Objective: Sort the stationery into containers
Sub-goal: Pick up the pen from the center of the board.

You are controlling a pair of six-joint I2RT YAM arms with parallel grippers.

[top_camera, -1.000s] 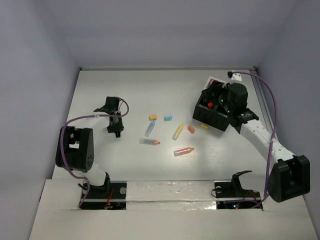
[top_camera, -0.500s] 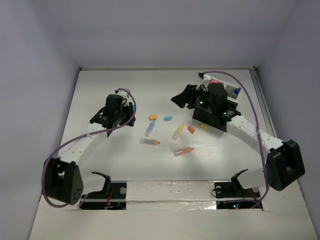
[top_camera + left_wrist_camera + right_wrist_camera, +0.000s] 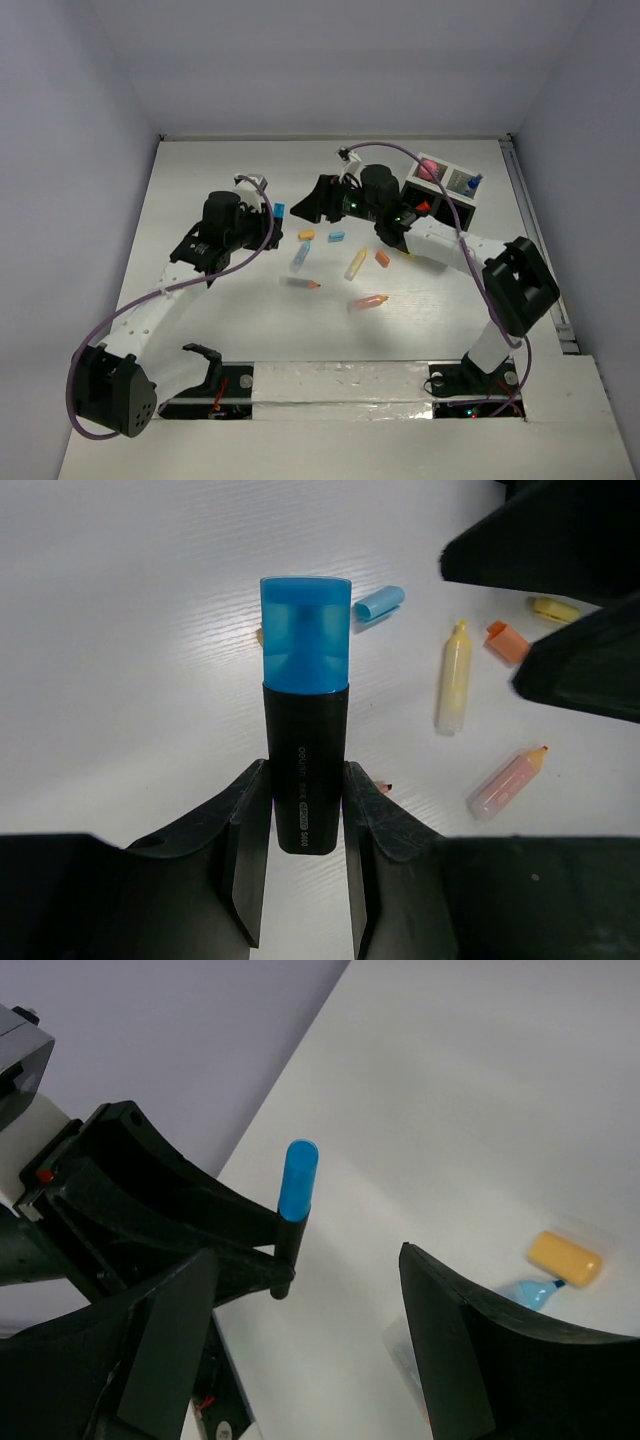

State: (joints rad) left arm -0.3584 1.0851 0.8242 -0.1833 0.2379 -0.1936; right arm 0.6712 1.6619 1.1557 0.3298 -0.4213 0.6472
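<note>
**Both arms swing inward as blue-capped marker is lifted over the worktop**

Within the last second the left arm has moved slightly further toward the middle of the overhead frame, while the right arm has left the black compartmented box with a white-edged rim (image 3: 467,205) and reached across to centre top. The left tool (image 3: 305,780) is clenched on a black-barrelled marker with a translucent blue cap (image 3: 305,740), cap pointing away from the wrist. The right tool (image 3: 308,1260) faces it with its jaws spread wide and nothing between them.

The box sits in the upper right, a pink round piece (image 3: 428,168) in its far corner. Loose on the white worktop (image 3: 200,170) at mid-frame lie:
- a yellow stick (image 3: 356,263)
- a light-blue cap (image 3: 337,237)
- a small orange block (image 3: 382,258)
- a clear orange-tipped stick (image 3: 300,284)
- a pale orange stick (image 3: 368,302)
</note>
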